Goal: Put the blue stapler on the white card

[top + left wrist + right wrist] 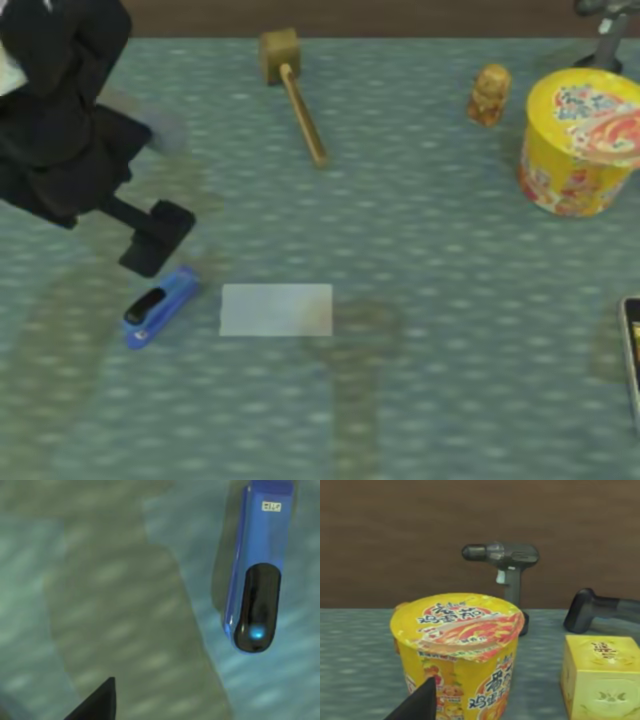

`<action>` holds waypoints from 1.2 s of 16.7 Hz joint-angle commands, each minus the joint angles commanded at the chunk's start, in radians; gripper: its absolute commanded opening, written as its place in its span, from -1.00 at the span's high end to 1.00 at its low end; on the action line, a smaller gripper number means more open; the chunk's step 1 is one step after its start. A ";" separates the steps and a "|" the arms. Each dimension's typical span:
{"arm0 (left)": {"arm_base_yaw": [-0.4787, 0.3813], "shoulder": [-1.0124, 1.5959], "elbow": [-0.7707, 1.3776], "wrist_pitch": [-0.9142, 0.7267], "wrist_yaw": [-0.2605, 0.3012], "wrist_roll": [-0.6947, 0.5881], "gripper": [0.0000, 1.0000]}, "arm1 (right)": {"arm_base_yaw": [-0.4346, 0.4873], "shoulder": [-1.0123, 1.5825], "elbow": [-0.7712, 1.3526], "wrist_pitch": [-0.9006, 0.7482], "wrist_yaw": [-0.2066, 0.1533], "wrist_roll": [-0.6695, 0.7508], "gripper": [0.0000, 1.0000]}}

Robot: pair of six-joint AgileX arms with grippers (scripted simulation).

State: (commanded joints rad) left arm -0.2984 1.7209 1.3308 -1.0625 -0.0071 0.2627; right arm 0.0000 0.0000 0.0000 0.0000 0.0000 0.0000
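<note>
Teal worktop (420, 350): blue stapler (160, 306) lying just left of white card (276, 309); left gripper (155, 238) hovering just above-left, opening indeterminable; recommend centring over stapler's midsection, fingers across its width.

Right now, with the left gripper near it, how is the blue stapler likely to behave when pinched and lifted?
The blue stapler looks rigid, so it should probably hold its shape. It lies flat and elongated on the table, so rolling or tipping seems unlikely. Its glossy black top strip may be slippery; pinching across the narrow sides seems safer. The left gripper hovers beside it, not touching.
</note>
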 joint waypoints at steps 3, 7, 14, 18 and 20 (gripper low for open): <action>-0.023 0.119 0.105 -0.073 0.001 0.019 -1.00 | 0.000 0.000 0.000 0.000 0.000 0.000 -1.00; -0.030 0.158 0.139 -0.097 0.001 0.026 -1.00 | 0.000 0.000 0.000 0.000 0.000 0.000 -1.00; -0.027 0.182 0.083 -0.022 0.002 0.029 -1.00 | 0.000 0.000 0.000 0.000 0.000 0.000 -1.00; -0.026 0.248 -0.030 0.172 0.002 0.031 -1.00 | 0.000 0.000 0.000 0.000 0.000 0.000 -1.00; -0.026 0.277 -0.076 0.243 0.002 0.032 -1.00 | 0.000 0.000 0.000 0.000 0.000 0.000 -1.00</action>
State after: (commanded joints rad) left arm -0.3241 1.9976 1.2543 -0.8192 -0.0050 0.2944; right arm 0.0000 0.0000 0.0000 0.0000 0.0000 0.0000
